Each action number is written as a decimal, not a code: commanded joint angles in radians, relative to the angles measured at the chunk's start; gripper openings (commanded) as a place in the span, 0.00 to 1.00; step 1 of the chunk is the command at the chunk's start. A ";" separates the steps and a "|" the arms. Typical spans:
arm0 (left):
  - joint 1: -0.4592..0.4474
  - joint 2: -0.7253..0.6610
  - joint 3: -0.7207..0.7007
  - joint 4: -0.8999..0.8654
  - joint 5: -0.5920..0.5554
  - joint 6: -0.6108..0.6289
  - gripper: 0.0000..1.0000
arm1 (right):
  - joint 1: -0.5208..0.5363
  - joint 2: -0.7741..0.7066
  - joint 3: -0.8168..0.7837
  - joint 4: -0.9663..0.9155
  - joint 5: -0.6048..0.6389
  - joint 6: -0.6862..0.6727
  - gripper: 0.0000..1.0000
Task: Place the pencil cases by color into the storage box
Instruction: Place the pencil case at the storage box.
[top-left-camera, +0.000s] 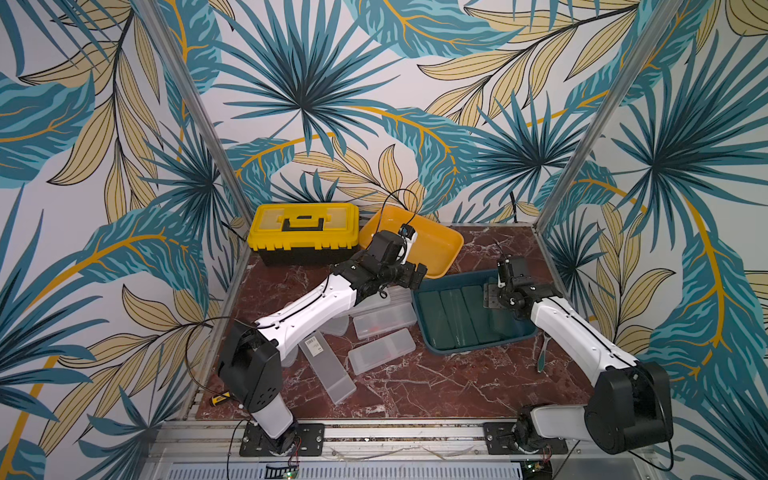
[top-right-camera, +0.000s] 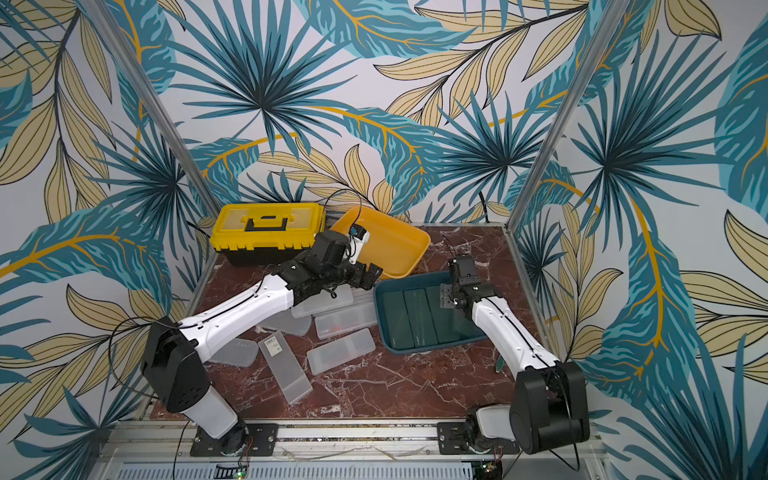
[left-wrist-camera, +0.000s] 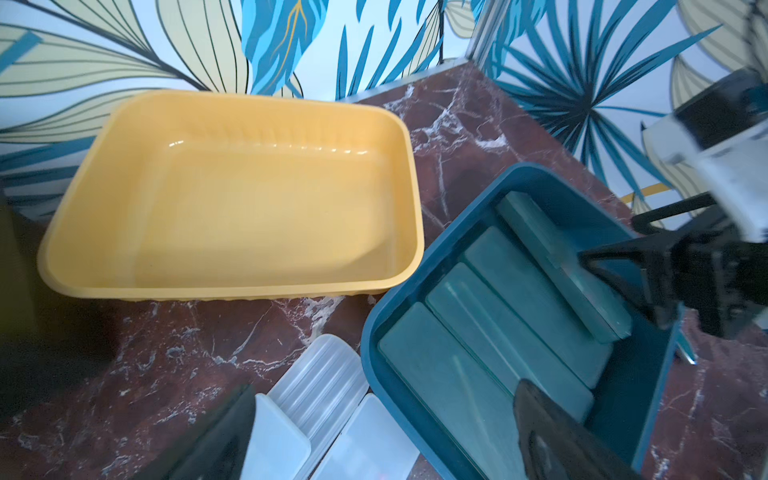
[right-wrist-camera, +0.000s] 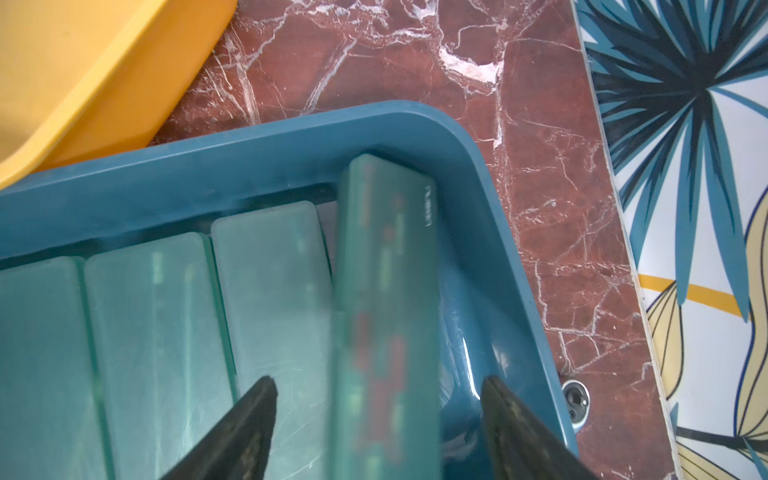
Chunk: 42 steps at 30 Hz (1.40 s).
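- The right gripper (right-wrist-camera: 378, 380) hangs over the blue box (right-wrist-camera: 249, 137). Its two black fingers are apart, with a gap on each side of the green case (right-wrist-camera: 386, 291) between them. They are not squeezing it.
- That green case sits inside the box, at the right of the box in the right wrist picture, close to the side wall.
- Its long side runs from the bottom of that picture up to the box's corner at the upper middle. It points the same way as the three green cases (right-wrist-camera: 153, 332) lying side by side to its left.
- It looks a bit tipped and covers the edge of its neighbour. The picture is blurry there, so I cannot tell for sure.
- I think this is the letting-go step. To do it well, the gripper should keep its fingers wide and go straight up, so that no finger catches the case.
- If the case is tipped, a soft push down could lay it flat.
- The left gripper (left-wrist-camera: 386, 386) has its fingers wide apart too and holds nothing. It hangs over the white cases (top-left-camera: 382, 349) on the table, at the lower middle of a top view.
- The yellow tray (left-wrist-camera: 249, 208) is empty. My guess is that the white cases go there.
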 joint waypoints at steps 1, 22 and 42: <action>0.001 -0.058 -0.061 0.070 0.041 -0.022 0.97 | -0.002 0.025 0.008 0.005 0.034 -0.029 0.77; 0.002 -0.110 -0.195 0.157 0.064 -0.051 0.97 | -0.005 0.054 0.063 -0.057 -0.019 0.033 0.78; -0.013 -0.072 -0.298 0.156 0.068 -0.095 0.97 | -0.120 0.115 0.042 0.148 -0.231 0.411 0.83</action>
